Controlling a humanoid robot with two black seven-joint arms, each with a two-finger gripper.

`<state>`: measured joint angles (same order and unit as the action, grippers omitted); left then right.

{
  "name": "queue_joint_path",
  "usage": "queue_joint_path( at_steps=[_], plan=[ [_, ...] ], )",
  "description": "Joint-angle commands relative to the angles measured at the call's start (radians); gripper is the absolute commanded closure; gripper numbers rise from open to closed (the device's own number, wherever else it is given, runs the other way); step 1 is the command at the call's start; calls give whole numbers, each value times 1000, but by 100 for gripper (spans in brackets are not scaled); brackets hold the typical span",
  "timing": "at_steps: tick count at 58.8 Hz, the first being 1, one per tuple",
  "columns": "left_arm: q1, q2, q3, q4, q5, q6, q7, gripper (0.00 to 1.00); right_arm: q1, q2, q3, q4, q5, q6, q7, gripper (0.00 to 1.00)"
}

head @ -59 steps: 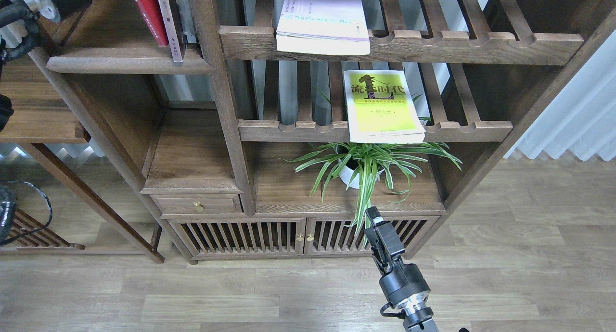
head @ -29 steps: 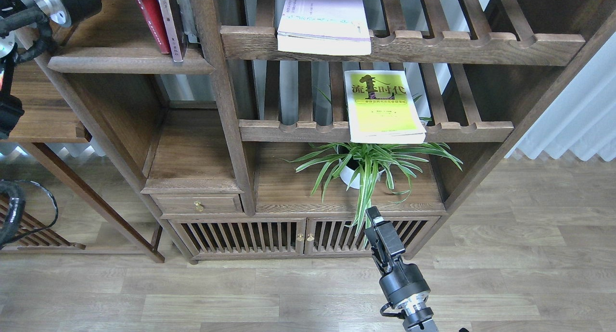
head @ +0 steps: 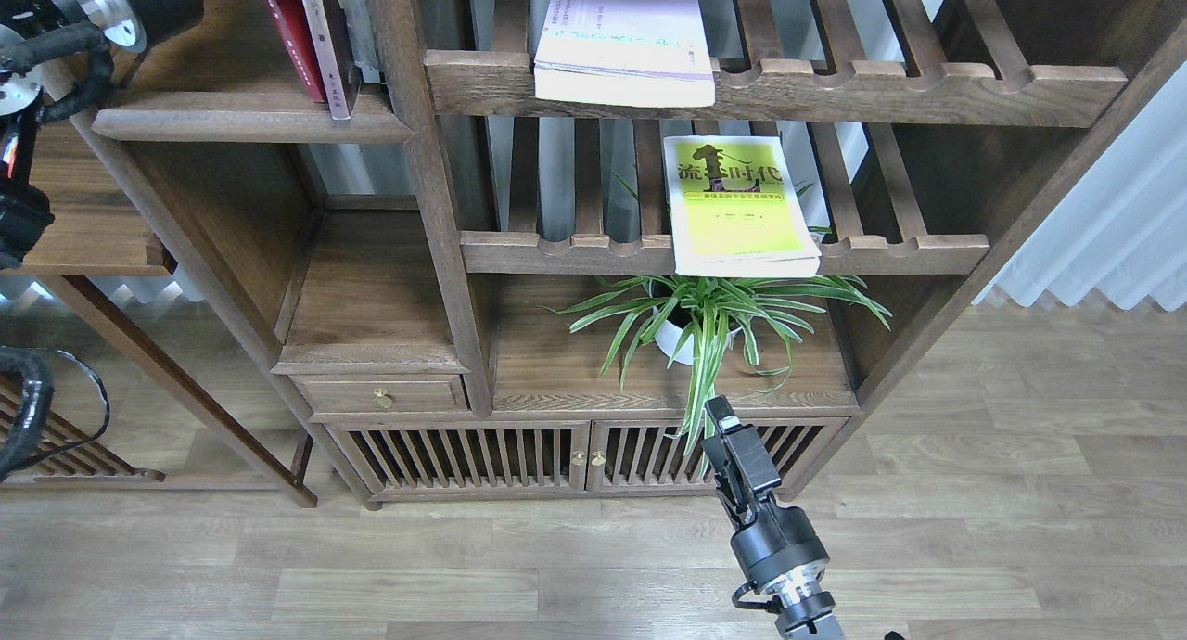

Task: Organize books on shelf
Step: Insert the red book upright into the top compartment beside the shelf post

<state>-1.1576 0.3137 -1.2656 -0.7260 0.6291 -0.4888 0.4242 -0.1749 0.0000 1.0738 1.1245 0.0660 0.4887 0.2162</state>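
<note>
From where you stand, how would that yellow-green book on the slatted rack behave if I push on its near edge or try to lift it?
The yellow-green book looks like a thin paperback, so it would probably flex if lifted by one edge. Its near edge juts past the slatted rack's front rail, so a downward press there might tip it toward the potted plant. The glossy cover may slide easily.

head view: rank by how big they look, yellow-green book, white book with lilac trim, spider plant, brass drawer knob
1. spider plant, widest leaf spread
2. yellow-green book
3. white book with lilac trim, close to the yellow-green one; its top is cut off by the frame and it sits on a higher rack, so that order is unsure
4. brass drawer knob, clearly smallest
</note>
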Motion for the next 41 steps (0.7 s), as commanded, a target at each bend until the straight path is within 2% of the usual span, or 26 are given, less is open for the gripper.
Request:
queue_joint_path(
  at_steps=[1, 2, 4, 22, 41],
  plan=[
    [2, 4, -8, -10, 0, 0, -2, 63, 0, 0, 0, 0, 0, 0, 0, 1],
    [2, 8, -9, -16, -2, 0, -2, 58, 0, 0, 0, 0, 0, 0, 0, 1],
    [4, 8, -11, -19, -2, 0, -2, 55, 0, 0, 0, 0, 0, 0, 0, 1],
    [12, 21, -17, -96, -5, 0, 1, 42, -6, 0, 2, 11, 0, 0, 0, 1],
    [71, 94, -18, -203, -12, 0, 11, 37, -21, 0, 2, 20, 0, 0, 0, 1]
  ],
)
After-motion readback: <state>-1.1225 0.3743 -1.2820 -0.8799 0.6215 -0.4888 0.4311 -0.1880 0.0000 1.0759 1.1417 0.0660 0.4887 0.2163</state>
